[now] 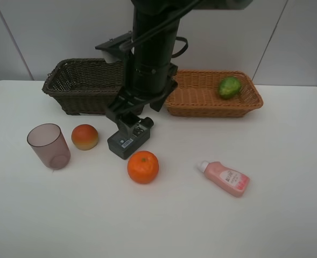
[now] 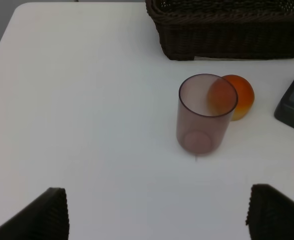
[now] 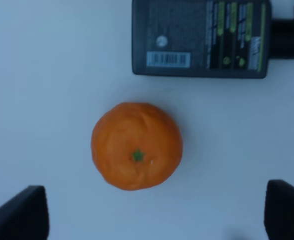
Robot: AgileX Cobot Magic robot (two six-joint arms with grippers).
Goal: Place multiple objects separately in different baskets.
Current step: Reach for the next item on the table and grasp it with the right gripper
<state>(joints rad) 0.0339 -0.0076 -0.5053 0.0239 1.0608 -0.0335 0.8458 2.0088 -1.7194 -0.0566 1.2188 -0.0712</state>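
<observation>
The lime (image 1: 230,87) lies in the light tan basket (image 1: 196,110) at the back right. The dark brown basket (image 1: 77,94) stands to its left, also in the left wrist view (image 2: 226,40). On the table lie the orange (image 1: 143,166), the dark grey bottle (image 1: 127,141), the peach (image 1: 85,136), the mauve cup (image 1: 49,146) and the pink bottle (image 1: 225,177). My right gripper (image 3: 154,215) is open, above the table beside the orange (image 3: 137,146) and the grey bottle (image 3: 199,37). My left gripper (image 2: 156,215) is open and empty, short of the cup (image 2: 204,115) and the peach (image 2: 242,95).
My right arm (image 1: 147,64) reaches down from the back centre, hiding part of both baskets. The white table (image 1: 287,215) ends at a grey wall behind the baskets. Its left edge (image 2: 2,40) shows in the left wrist view.
</observation>
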